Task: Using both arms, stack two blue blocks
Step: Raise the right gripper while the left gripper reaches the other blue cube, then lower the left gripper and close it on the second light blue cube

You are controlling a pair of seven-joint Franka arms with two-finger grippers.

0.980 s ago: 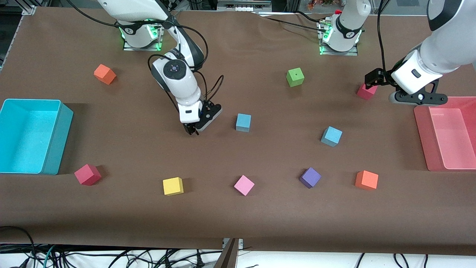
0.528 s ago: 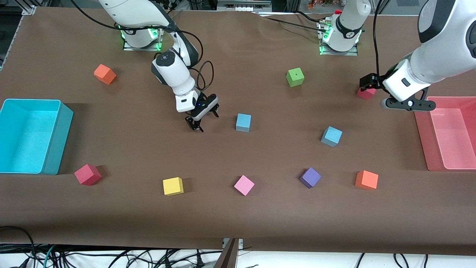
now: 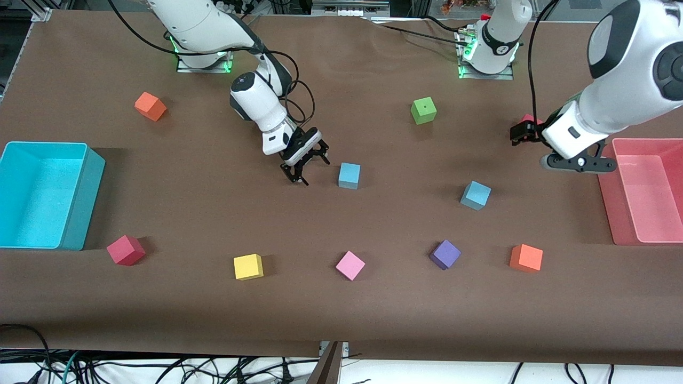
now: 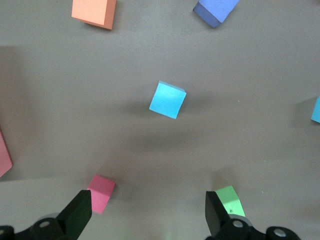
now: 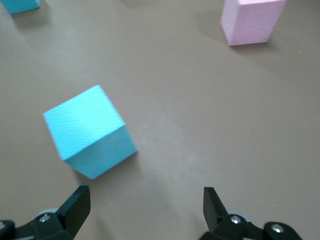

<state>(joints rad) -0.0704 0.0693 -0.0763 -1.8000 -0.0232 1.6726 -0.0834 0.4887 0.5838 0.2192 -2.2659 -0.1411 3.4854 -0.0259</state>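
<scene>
No legible text, labels, brands, numbers or signs appear on any item in these views.

two sky-blue foam cubes (image 3: 349,175) (image 3: 475,195) rest apart, unstacked, mid-table.

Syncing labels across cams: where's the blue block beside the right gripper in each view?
Front view: blue block on the table, just beside the open right gripper.
Right wrist view: large, close ahead of the fingers.
Left wrist view: cut off at the frame edge.
Shared landmark: the second blue block, seen in all three views.
</scene>
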